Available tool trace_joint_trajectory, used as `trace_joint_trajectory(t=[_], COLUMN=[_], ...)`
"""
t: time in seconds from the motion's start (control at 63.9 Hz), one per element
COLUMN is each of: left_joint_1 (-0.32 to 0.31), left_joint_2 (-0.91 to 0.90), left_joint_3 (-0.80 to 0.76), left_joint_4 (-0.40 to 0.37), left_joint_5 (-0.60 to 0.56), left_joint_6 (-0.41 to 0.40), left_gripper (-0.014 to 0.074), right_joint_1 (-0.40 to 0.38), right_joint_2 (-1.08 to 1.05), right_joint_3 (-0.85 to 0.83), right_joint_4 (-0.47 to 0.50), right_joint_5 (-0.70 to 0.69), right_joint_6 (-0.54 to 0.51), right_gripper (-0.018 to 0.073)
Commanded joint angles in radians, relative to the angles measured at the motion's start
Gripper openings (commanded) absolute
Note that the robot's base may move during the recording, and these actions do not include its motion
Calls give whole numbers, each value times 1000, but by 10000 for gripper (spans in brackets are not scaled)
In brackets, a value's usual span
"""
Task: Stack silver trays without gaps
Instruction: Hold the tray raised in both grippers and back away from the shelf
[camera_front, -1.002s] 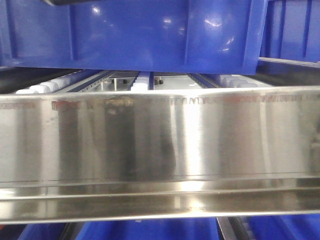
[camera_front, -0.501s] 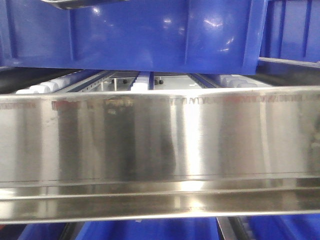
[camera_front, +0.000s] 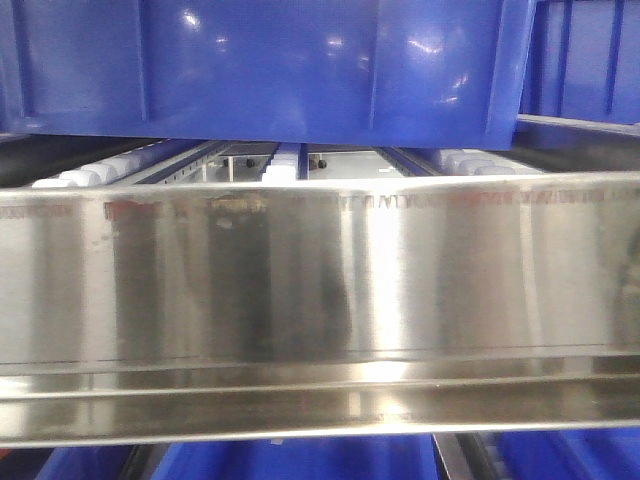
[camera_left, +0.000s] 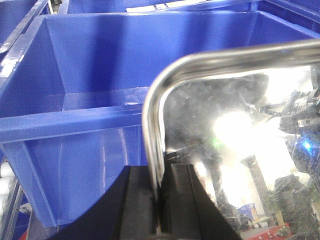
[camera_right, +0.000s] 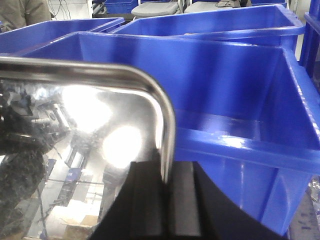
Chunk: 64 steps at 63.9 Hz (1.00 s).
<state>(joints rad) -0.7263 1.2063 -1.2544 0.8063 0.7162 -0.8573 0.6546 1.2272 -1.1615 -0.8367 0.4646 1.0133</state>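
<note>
Left wrist view shows the left gripper (camera_left: 160, 175) clenched on the rim of a tray (camera_left: 240, 125) held up before a bin (camera_left: 100, 75), the right gripper (camera_right: 167, 172) pinching a rim likewise, so uneven lowering could tilt the tray, leaving a gap, or slip it free.
</note>
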Motion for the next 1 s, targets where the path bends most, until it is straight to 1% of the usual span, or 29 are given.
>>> trace_joint_trajectory(t=[0.0,0.219,0.987], left_joint_1=[-17,-17,-17], left_joint_2=[-3,-3,-3], left_joint_3=[-8,-8,-8], left_joint_4=[-2,-48,-48], left_joint_5=[-95,-95,-98], left_joint_6=[15,15,15], left_gripper=[-16,-16,-16], right_joint_1=[17,17,17], right_joint_2=[-6,-6,-6], right_joint_3=[-13,-13,-13], right_joint_4=[-7,-7,-7], right_joint_5=[-114,-114,-114], right_joint_6=[-9,-9,-9], right_gripper=[-66,-66,-66])
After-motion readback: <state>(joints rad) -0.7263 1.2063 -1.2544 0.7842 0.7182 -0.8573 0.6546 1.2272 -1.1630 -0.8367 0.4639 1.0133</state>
